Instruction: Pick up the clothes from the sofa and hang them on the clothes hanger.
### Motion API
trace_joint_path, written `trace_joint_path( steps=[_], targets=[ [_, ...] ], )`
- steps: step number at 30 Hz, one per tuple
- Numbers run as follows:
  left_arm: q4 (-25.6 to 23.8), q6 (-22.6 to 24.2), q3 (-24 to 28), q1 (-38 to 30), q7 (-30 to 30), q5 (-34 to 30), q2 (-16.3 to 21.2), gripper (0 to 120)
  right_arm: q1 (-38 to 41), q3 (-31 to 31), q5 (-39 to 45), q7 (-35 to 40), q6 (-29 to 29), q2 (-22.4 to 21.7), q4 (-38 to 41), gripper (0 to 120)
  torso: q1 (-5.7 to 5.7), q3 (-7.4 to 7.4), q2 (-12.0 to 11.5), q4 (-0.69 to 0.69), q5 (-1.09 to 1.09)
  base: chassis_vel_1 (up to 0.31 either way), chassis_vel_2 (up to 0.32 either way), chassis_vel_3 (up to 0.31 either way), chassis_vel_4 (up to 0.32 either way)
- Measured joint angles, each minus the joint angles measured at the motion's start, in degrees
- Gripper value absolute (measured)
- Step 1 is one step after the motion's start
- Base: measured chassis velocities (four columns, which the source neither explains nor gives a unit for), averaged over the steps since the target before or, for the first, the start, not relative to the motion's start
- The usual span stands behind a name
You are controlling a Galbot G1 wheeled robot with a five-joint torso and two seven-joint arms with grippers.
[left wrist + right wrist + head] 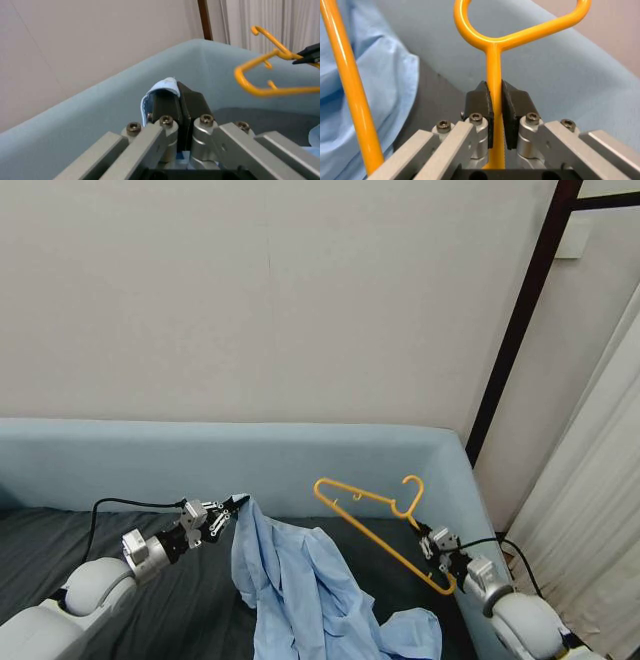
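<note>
I have a plain pale wall (pixel 250 300) ahead of both arms. Under them is a sofa (pixel 200 455) with a light blue backrest and a dark grey seat. A dark post (pixel 515 330) and a white curtain (pixel 600 510) stand off the right gripper's outer side.

The shirt (pixel 300 590) is light blue, thin and creased. My left gripper (pixel 232 505) is clamped on its top edge. The rest hangs below the fingertips and bunches on the seat toward the right arm. My right gripper (pixel 425 538) grasps the yellow hanger (pixel 375 525) by one shoulder bar beside the hook, and the frame reaches out toward the left gripper.

The hanger's far corner and the pinched shirt edge are apart, with backrest showing between them. Bare seat lies on the left gripper's outer side, and the sofa's end wall sits close beside the right gripper.
</note>
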Motion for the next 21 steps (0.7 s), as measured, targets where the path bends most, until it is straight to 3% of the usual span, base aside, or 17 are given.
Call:
trace_joint_path(
  steps=[8,21],
  targets=[
    [-0.9,0.5,-0.4,0.3,1.3,-1.2,1.5,0,-6.8,-1.2,-13.1,5.5,-1.9,2.4,6.4,5,0.0,0.0,0.0,0.02,0.0,0.0,0.0,0.0,0.0],
    [-3.4,1.6,-0.4,1.1,1.1,-1.9,1.7,0,-8.7,-5.5,-21.3,13.1,-6.5,6.0,9.3,5,0.0,0.0,0.0,0.02,0.0,0.0,0.0,0.0,0.0]
  ],
)
